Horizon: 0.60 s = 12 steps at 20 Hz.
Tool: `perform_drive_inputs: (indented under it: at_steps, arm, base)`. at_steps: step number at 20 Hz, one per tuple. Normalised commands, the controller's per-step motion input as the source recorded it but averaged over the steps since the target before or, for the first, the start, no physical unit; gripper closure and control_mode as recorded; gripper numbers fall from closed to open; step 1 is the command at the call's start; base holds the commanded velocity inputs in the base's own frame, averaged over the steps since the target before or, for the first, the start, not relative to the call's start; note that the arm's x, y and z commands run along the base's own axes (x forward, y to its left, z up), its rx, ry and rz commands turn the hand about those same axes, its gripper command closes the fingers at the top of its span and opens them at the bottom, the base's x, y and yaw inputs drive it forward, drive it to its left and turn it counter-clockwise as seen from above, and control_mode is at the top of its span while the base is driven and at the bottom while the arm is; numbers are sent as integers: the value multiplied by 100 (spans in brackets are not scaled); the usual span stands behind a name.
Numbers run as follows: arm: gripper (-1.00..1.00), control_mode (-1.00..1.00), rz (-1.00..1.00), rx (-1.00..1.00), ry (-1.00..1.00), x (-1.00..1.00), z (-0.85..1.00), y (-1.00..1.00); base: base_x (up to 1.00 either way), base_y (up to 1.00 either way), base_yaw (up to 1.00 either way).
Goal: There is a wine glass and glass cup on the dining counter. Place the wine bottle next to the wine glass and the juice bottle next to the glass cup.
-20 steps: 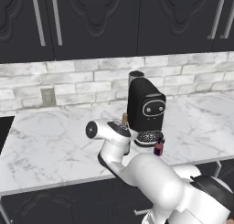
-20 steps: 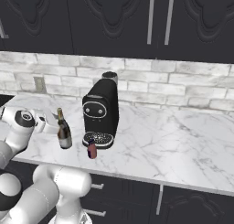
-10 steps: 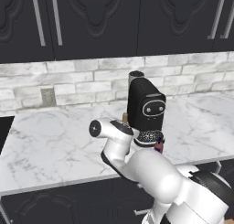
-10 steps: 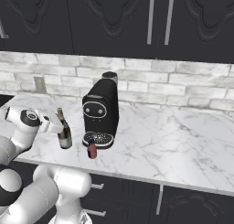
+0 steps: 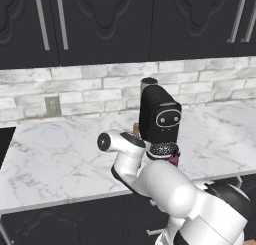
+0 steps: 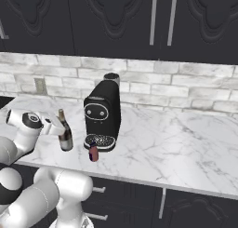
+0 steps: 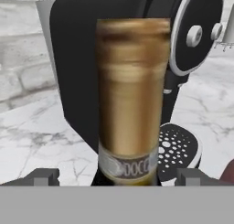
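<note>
Marble worktop (image 6: pixel 162 148): wine bottle (image 6: pixel 65 133) upright, long axis vertical, gold neck between fully spread, empty end effector (image 7: pixel 116 176) fingers; juice bottle (image 6: pixel 94 152) upright.

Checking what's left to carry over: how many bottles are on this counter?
2. The wine bottle stands left of the coffee machine, its gold neck close in front of the tool in the hand view. The juice bottle stands just before the machine's drip tray. Others may be hidden.

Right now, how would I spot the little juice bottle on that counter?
Find the black coffee machine on the marble counter. The juice bottle stands just before its drip tray: stubby and purple-red, unlike the tall dark, gold-necked wine bottle beside it.
</note>
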Motion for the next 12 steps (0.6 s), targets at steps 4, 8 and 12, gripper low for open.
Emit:
perform_drive_inputs:
  at_steps: [4, 8, 12]
  arm:
    - [-100, -100, 0, -1, 0, -3, -3, 8]
    - [-100, -100, 0, -1, 0, 0, 0, 8]
    - [-100, -100, 1, 0, 0, 0, 0, 11]
  base:
    - [0, 0, 0]
    - [0, 0, 0]
    - [0, 0, 0]
